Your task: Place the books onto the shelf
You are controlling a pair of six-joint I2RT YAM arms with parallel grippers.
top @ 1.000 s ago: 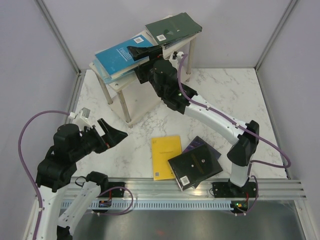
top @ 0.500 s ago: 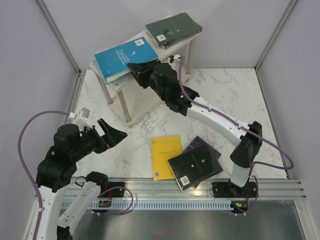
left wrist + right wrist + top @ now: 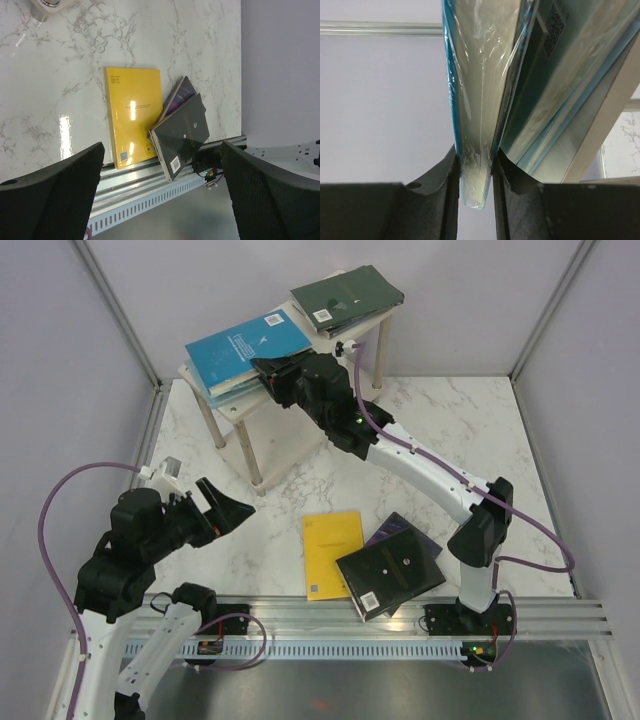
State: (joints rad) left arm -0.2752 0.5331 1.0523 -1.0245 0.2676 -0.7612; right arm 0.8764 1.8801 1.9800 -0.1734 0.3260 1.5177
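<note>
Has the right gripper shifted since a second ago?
Yes: the right gripper has drawn back slightly with the blue book, toward the near shelf edge.

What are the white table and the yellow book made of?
The table looks like polished marble or marble-look laminate: grey veins, bright glare. The yellow book seems glossy coated card: light reflects off its cover.

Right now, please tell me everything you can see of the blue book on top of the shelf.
The blue book is thin and flat. It has a bright blue cover with small white print, a white label near one corner, and what looks like clear film wrapping. It rests face up on a pile of other books at the left end of the shelf. The right gripper is clamped on its near edge.
</note>
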